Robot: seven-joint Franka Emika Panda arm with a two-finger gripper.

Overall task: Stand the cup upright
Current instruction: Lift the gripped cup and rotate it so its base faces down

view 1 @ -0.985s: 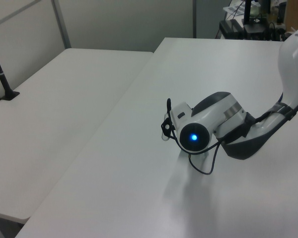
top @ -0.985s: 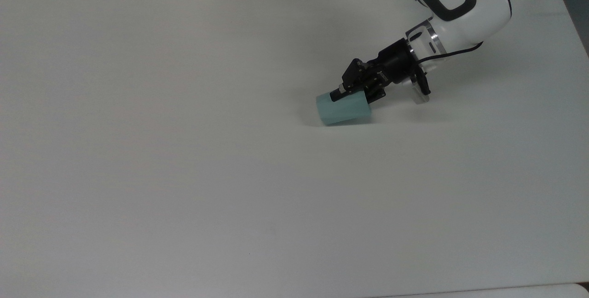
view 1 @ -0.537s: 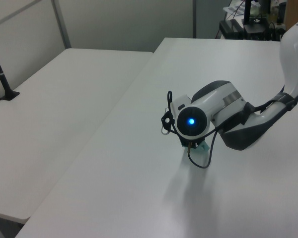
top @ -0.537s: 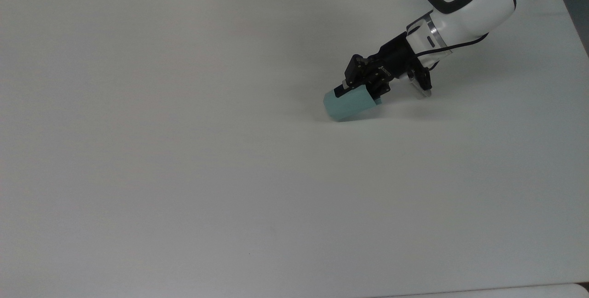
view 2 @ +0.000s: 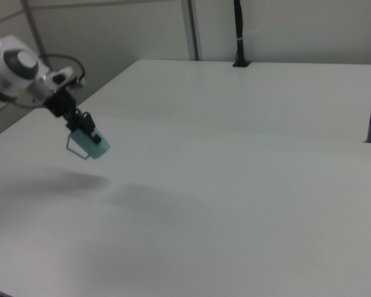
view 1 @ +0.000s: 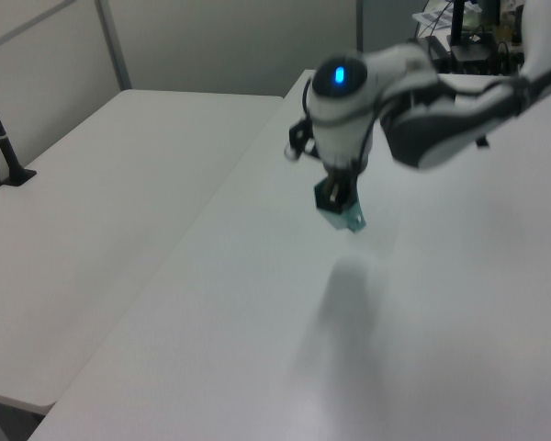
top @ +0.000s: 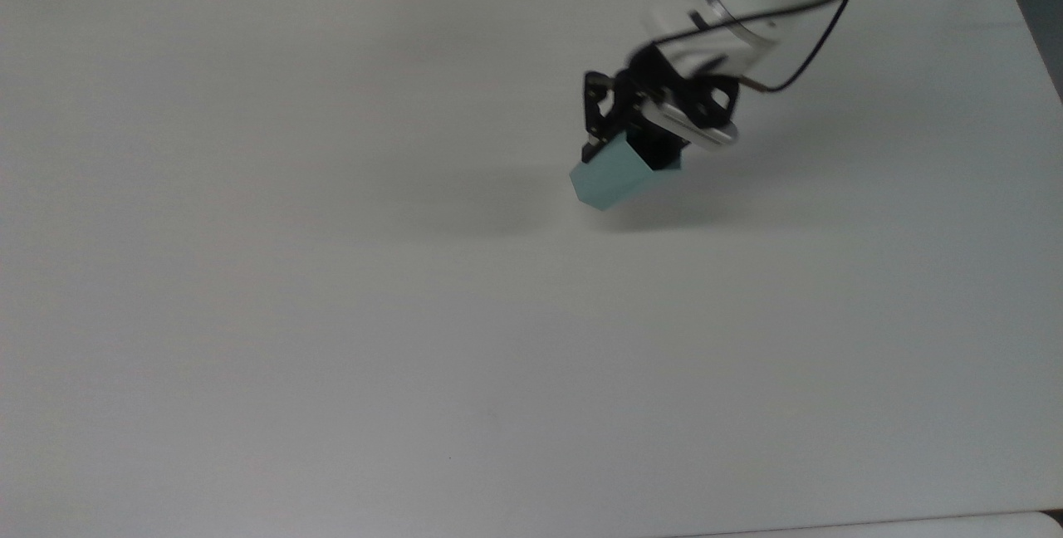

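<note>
Nearest to us in the right view is bare counter (view 2: 235, 210), with a soft shadow lying under the lifted load, which tells us nothing rests on the surface there. Further in, toward the right view's left, we see the cup (view 2: 89, 143) hanging in the air, clear of the counter and tilted, its flat handle showing as a loop on the right view's left side. We have it off the surface so that it can be turned without scraping or catching an edge.

In the top view the cup (top: 619, 175) sits right of centre and toward the far side, its narrower end pointing down and to the top view's left. The claw (top: 635, 144) is clamped on the cup's upper end, gripping near the rim, so the base is free to meet the counter (top: 332, 314) first. In the left view the cup (view 1: 347, 214) hangs just below the claw (view 1: 335, 195), with its shadow well beneath it.

We judge the task about halfway: the cup is lifted and partly rotated, but not yet upright or set down.

Beyond, a second table (view 2: 247, 93) stands farther off.
</note>
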